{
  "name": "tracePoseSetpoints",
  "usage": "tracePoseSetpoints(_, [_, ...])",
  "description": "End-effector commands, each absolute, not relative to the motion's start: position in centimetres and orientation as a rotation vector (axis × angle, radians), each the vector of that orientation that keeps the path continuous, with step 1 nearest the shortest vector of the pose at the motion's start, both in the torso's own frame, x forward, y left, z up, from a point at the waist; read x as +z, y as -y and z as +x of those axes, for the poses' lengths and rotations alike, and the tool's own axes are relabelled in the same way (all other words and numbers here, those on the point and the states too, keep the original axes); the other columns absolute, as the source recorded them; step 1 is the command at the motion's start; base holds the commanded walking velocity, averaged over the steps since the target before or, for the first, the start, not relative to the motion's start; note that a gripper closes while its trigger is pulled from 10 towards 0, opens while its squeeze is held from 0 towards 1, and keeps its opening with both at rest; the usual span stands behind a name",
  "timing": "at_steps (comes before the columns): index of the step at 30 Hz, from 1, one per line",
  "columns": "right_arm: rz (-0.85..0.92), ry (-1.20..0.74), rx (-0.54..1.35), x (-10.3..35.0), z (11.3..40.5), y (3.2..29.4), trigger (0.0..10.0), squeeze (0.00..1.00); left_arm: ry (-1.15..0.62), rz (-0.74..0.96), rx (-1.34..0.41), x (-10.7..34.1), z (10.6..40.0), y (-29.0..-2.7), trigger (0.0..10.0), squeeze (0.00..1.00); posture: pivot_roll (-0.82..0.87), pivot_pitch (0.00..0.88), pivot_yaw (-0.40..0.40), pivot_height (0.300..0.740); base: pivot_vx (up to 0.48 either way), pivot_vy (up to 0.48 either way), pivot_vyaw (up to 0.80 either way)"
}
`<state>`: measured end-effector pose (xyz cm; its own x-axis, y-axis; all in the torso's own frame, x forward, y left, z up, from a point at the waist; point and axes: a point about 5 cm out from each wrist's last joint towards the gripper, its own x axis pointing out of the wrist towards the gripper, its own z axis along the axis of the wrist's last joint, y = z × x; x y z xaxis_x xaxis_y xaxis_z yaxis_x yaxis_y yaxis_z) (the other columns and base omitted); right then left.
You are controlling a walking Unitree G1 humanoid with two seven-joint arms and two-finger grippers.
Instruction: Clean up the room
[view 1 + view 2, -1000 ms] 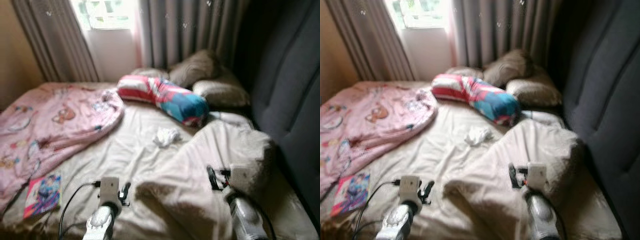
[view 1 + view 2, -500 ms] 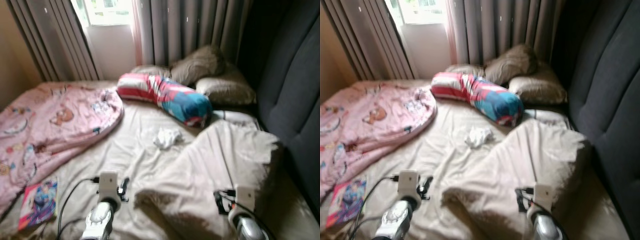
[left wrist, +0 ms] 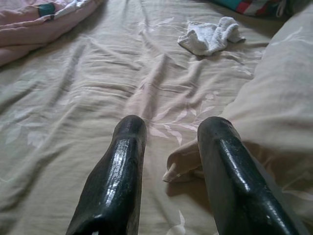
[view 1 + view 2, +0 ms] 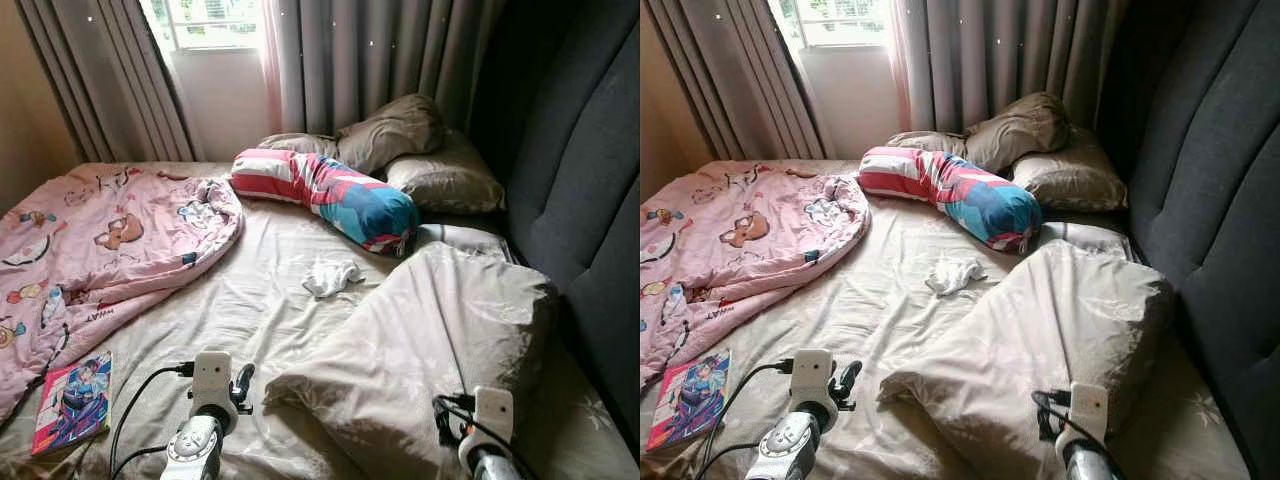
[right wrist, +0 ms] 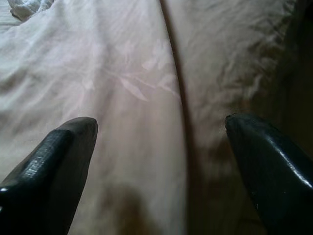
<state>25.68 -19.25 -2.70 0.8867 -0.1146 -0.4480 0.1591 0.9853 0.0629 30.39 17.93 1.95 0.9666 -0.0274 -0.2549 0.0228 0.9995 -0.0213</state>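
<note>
The robot stands at the long side of the bed [image 4: 250, 300], both arms raised over the beige sheet. A beige pillow [image 4: 440, 330] lies along the side of the bed next to the dark headboard [image 4: 590, 200], with its loose corner turned toward the middle. A pink blanket [image 4: 90, 240] is heaped over the opposite side, a colourful bolster [image 4: 330, 195] lies across the bed in front of the brown pillows [image 4: 420, 150] at the window end, and a small white cloth [image 4: 330, 277] sits crumpled near the middle of the sheet. A comic book [image 4: 72, 400] rests near the foot corner below the pink blanket.

The left gripper [image 3: 171, 161] hovers low over the sheet with its fingers parted and empty, the pillow's loose corner lying just ahead between them. The right gripper [image 5: 159, 161] hangs over the top of the pillow, fingers spread wide, holding nothing.

The step in hand looks like taking hold of the pillow to straighten it. The next move would call for lowering the left fingers around that folded corner and closing, while the right ones pinch the fabric beneath them, then drawing the pillow straight on the bed.
</note>
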Motion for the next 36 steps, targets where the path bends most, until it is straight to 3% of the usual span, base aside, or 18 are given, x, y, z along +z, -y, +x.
tracePoseSetpoints(1, [0.127, -0.434, -0.14, -2.7, 25.4, 19.1, 10.0, 1.0, -0.29, -0.014, -0.016, 1.3, 29.9, -18.2, 10.0, 0.0, -0.09, 0.0, 0.027, 0.646, 0.0, 0.0, 0.0])
tracePoseSetpoints(13, [0.161, -0.433, -0.094, -3.3, 24.4, 19.3, 10.0, 1.0, -0.299, -0.005, -0.014, 1.3, 29.8, -18.3, 10.0, 0.0, -0.1, 0.0, 0.031, 0.646, 0.0, 0.0, 0.0])
tracePoseSetpoints(14, [0.137, -0.473, -0.102, -3.7, 24.0, 19.5, 10.0, 0.0, -0.299, -0.002, -0.014, 1.3, 29.8, -18.4, 10.0, 0.0, -0.1, 0.0, 0.033, 0.646, 0.0, 0.0, 0.0])
tracePoseSetpoints(36, [0.25, -0.627, 0.085, -4.9, 23.2, 18.2, 10.0, 0.0, -0.332, -0.002, -0.002, 0.8, 29.4, -18.9, 10.0, 0.0, -0.09, 0.03, 0.027, 0.646, 0.0, 0.0, 0.0])
